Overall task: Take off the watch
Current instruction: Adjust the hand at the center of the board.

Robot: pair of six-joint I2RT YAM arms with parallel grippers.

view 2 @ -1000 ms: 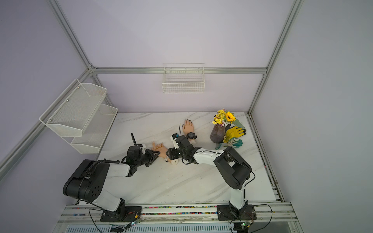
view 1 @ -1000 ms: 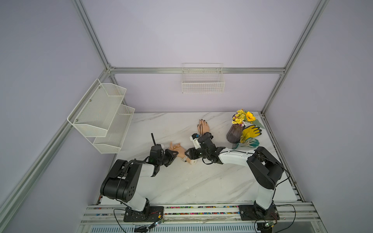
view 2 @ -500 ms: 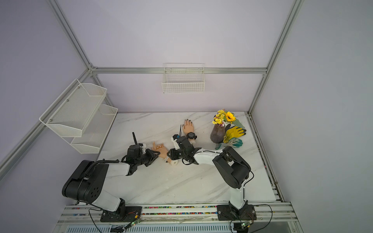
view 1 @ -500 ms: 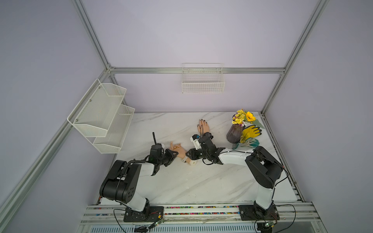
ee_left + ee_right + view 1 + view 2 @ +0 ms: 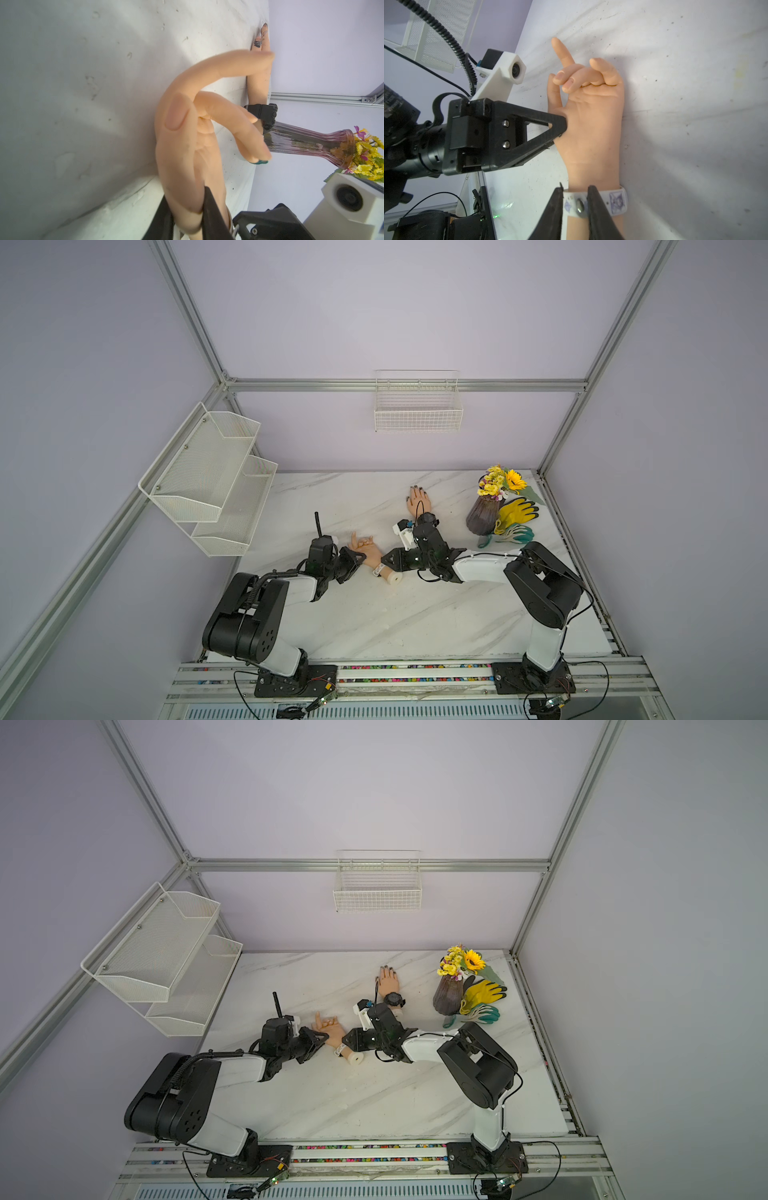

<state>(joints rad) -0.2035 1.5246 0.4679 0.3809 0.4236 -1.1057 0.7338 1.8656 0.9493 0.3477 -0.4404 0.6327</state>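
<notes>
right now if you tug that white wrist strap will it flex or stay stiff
Probably floppy: the white strap hugs the wrist's curve. Its snap likely pops under a pull. The mannequin hand shouldn't slide, left gripper clamps it.

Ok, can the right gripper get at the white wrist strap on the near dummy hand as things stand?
Probably yes: the open jaws of the right gripper straddle the snap on the white wrist strap with nothing between, and the left gripper holds the dummy hand by its thumb side.
</notes>
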